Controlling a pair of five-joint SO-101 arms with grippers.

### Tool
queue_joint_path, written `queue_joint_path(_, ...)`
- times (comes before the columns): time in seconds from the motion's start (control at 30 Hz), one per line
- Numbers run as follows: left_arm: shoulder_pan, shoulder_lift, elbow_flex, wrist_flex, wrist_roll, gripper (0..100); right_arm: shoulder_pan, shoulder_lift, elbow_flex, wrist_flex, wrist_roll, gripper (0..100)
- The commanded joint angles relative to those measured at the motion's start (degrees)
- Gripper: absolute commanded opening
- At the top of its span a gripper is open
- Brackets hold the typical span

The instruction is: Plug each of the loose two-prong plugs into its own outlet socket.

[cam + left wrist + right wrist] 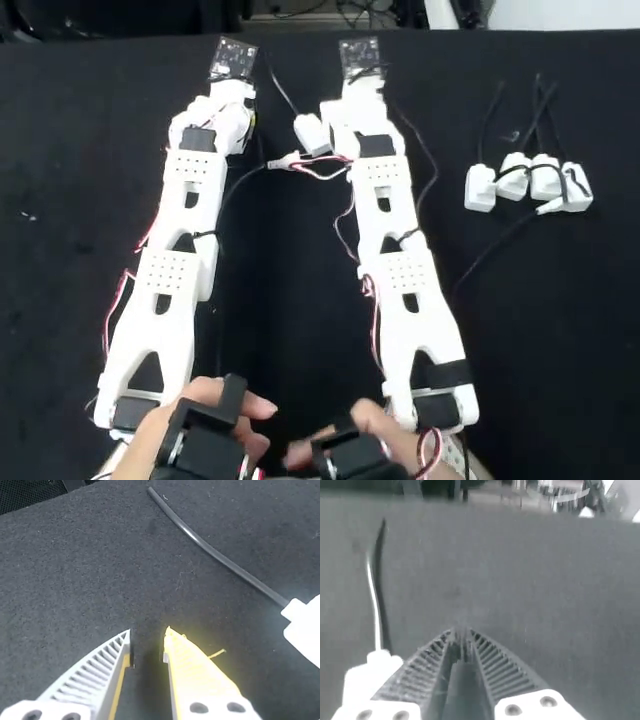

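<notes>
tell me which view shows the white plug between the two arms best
The high view: the white plug shows nearly whole. The left wrist view cuts it at the edge; the right wrist view catches a corner beside the left claw.

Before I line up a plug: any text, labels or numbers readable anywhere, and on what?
No readable text in any view.
White plugs: no legible print.
Dark plate at an arm's far end: pale specks, too small to read.
Left gripper, right gripper: no markings.
</notes>
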Motion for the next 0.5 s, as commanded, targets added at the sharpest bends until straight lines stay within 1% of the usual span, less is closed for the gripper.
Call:
queue_joint_path(0.0, 1.01, -5.80, -2.95, 0.44, 0.79, 12, -0.44, -1.36, -2.86, 7.82, 3.08, 1.1)
queue_joint_path(0.13, 1.01, -5.71, -2.95, 0.70, 2.99, 12, -0.53, -2.07, -2.86, 12.92, 3.34, 1.2)
queue_joint_path(0.2, 1.01, -5.71, -3.03, 2.29, 3.43, 12, -0.53, -2.77, -2.95, 16.26, 3.87, 1.2)
queue_joint_path(0.3, 1.27, -5.80, -3.03, 5.80, 5.45, 12, -0.26, -4.88, -3.03, 22.15, 9.85, 1.1)
queue_joint_path(0.37, 1.27, -6.24, -3.03, 8.97, 5.98, 12, 0.00, -6.81, -3.12, 26.20, 12.40, 1.1)
queue_joint_path(0.4, 1.27, -6.42, -3.12, 10.55, 5.98, 11, 0.53, -7.87, -3.12, 28.75, 12.57, 1.1)
queue_joint_path(0.47, 1.36, -6.42, -3.21, 12.48, 5.98, 11, 0.88, -9.89, -3.12, 33.93, 10.02, 1.1)
